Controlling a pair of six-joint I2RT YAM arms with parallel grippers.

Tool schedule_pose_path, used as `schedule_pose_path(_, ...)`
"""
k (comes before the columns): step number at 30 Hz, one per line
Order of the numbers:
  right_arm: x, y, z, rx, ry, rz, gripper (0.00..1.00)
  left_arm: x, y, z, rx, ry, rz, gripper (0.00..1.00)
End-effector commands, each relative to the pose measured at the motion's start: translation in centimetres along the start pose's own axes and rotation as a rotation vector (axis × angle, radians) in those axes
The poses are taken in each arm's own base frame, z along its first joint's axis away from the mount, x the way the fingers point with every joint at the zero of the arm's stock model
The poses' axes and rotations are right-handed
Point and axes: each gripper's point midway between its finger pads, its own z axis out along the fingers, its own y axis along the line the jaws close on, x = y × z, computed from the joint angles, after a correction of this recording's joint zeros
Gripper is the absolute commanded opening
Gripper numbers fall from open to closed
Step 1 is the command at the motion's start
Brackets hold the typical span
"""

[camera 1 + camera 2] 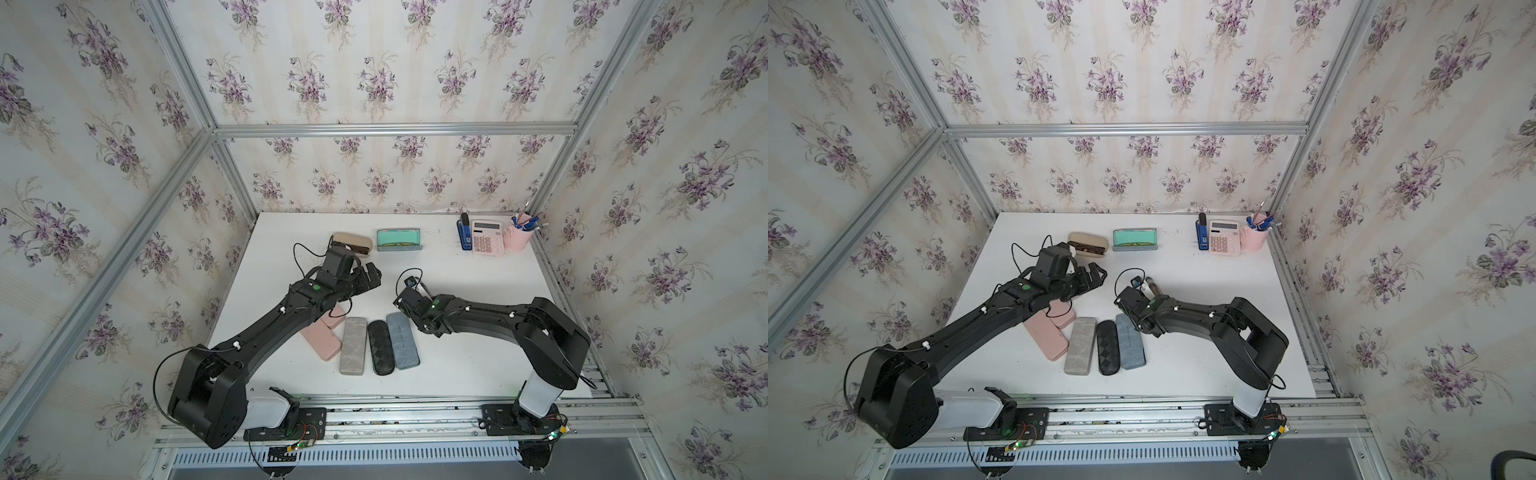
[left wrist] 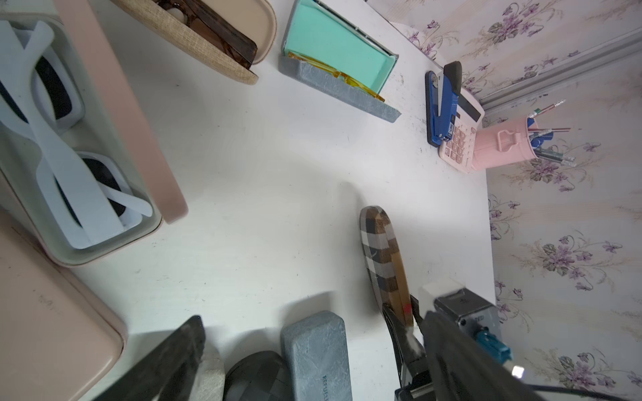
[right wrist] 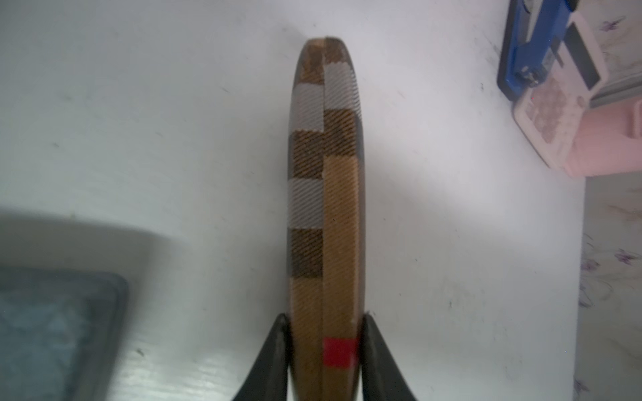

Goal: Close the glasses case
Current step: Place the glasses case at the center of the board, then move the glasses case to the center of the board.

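My right gripper (image 3: 324,316) is shut on one end of a plaid brown, grey and red glasses case (image 3: 324,208), which is closed and held on edge over the white table (image 1: 478,291). The same plaid case (image 2: 380,257) shows in the left wrist view. My left gripper (image 1: 370,276) hangs open and empty left of it. Beside it lies an open pink case (image 2: 163,166) holding white sunglasses (image 2: 52,139). Two more open cases stand at the back: a beige one (image 1: 351,243) with brown glasses and a teal-lined grey one (image 1: 399,240) with yellow glasses.
Closed cases lie in a row near the front: pink (image 1: 320,343), light grey (image 1: 353,345), black (image 1: 380,347) and blue-grey (image 1: 401,340). A blue stapler (image 1: 464,232), a pink calculator (image 1: 487,237) and a pink pen cup (image 1: 517,237) stand at the back right.
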Motion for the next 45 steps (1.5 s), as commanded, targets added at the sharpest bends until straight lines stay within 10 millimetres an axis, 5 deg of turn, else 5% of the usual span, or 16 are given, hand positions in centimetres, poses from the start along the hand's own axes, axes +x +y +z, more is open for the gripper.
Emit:
schedule_pose_path(1,3.8,-0.3,-1.3,0.068,0.059,0.046,0.09,0.5,0.1,-0.7,-0.001,0.014,0.030,1.00)
schedule_pose_path(13,8.8,4.4,-5.9,0.022,0.134,0.090,0.18,1.2,1.0,-1.3,-0.021,0.019,0.035,1.00)
schedule_pose_path(18,8.1,6.2,-6.9,-0.072,0.102,0.133,0.42,1.3,1.1,-0.7,-0.030,0.041,0.025,1.00)
schedule_pose_path(25,5.3,7.0,-10.0,-0.254,0.011,0.212,0.60,0.5,1.1,-0.9,-0.039,0.021,0.023,1.00)
schedule_pose_path(33,0.7,3.6,-15.0,-0.450,-0.143,0.311,0.67,-0.9,3.2,-1.0,-0.035,0.018,-0.052,1.00)
schedule_pose_path(39,-5.7,2.8,-14.6,-0.759,-0.235,0.363,0.67,-3.5,5.9,-1.3,-0.062,0.020,-0.148,1.00)
schedule_pose_path(45,-12.2,4.7,-12.3,-0.939,-0.303,0.299,0.68,-6.0,8.5,-1.4,-0.121,-0.013,-0.187,1.00)
